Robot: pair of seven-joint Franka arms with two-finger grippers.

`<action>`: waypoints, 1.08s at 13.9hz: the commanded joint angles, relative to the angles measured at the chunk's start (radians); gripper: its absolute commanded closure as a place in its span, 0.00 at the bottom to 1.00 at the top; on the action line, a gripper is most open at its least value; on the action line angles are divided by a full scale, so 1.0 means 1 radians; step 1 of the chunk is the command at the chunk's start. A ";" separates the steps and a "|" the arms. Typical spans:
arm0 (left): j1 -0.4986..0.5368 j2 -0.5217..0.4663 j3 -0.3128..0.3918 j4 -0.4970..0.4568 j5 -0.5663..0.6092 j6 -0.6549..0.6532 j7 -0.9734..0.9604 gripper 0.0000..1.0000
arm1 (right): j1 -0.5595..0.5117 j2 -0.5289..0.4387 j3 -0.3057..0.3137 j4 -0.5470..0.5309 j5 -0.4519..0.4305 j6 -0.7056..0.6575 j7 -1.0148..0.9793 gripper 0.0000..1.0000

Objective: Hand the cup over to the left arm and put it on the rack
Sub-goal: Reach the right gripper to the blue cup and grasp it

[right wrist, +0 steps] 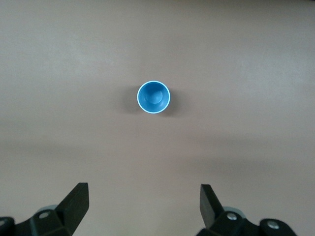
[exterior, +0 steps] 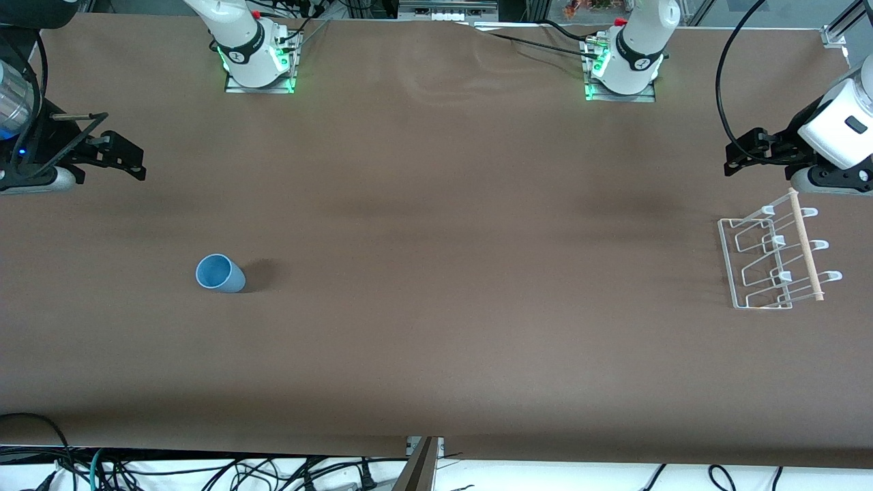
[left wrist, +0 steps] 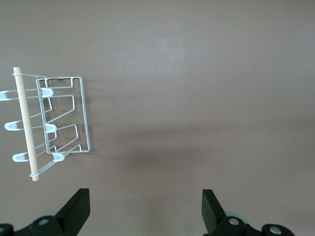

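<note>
Cup (exterior: pixel 219 273): upright on desk (exterior: pixel 436 341), mouth up, lower left of front frame, toward right arm's end; centre of right wrist frame, seen straight down.

Step in hand, by judgement: very start, nothing picked yet. Cup untouched, no tool near it.

Right tool (exterior: pixel 119 155): upper left edge of front frame, over bare desk, fingers spread wide, holding nothing.

Left tool (exterior: pixel 750 151): upper right edge of front frame, over desk just above rack (exterior: pixel 774 262) in frame, fingers spread wide, holding nothing. Waits.

Next move prob. calls for: right tool down over cup, fingers either side of wall, close, lift; then carry toward mid desk for handover to left tool. Rack at right of front frame, well apart from cup.

Count: 1 cup, 1 rack, 1 wooden rod (exterior: pixel 807 245) along rack's side, 2 arms, 2 tools.
</note>
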 commanded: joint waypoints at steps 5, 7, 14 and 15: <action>0.003 -0.010 -0.014 0.002 -0.003 -0.018 0.001 0.00 | -0.040 0.193 -0.012 0.003 -0.006 0.087 -0.090 0.00; 0.003 -0.010 -0.015 0.002 -0.003 -0.020 -0.002 0.00 | -0.040 0.284 -0.013 -0.032 -0.014 0.191 -0.104 0.00; 0.002 -0.010 -0.018 0.004 -0.003 -0.040 -0.006 0.00 | -0.043 0.508 -0.033 -0.054 -0.014 0.508 -0.117 0.00; 0.002 -0.010 -0.019 0.004 -0.003 -0.041 -0.006 0.00 | -0.042 0.528 -0.033 -0.052 -0.014 0.525 -0.113 0.00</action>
